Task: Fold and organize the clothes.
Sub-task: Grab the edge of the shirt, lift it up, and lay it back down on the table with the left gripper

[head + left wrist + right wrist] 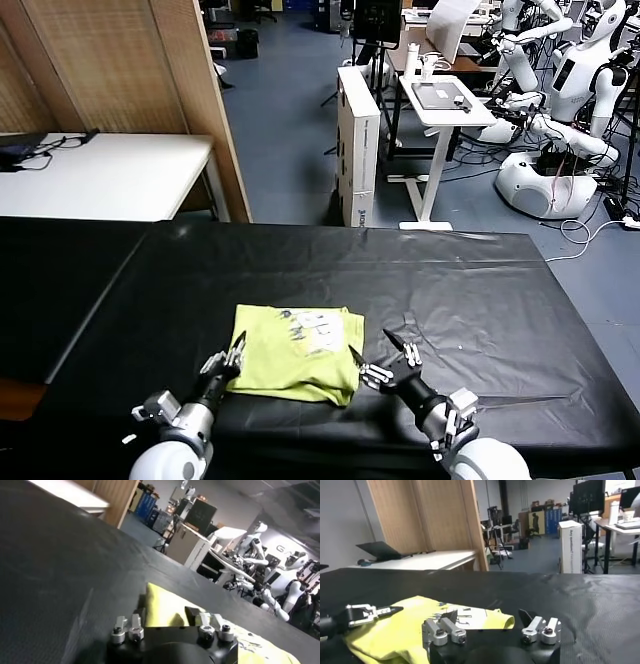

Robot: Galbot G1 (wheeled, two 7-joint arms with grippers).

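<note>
The lime yellow-green T-shirt [298, 352] lies folded into a compact rectangle on the black table [480, 290], with a whitish print on top. My left gripper [232, 359] is open at the shirt's near left corner, one finger over the cloth edge. My right gripper [381, 356] is open just right of the shirt's near right corner, apart from it. In the left wrist view the shirt [165, 611] lies between the open fingers [134, 625]. In the right wrist view the folded shirt [415, 625] lies ahead, with the left gripper [367, 615] at its left side.
A white table [110, 175] with a laptop stands at the back left beside wooden panels [120, 65]. A white cabinet [357, 140], a small desk [445, 100] and other white robots [560, 90] stand beyond the far edge.
</note>
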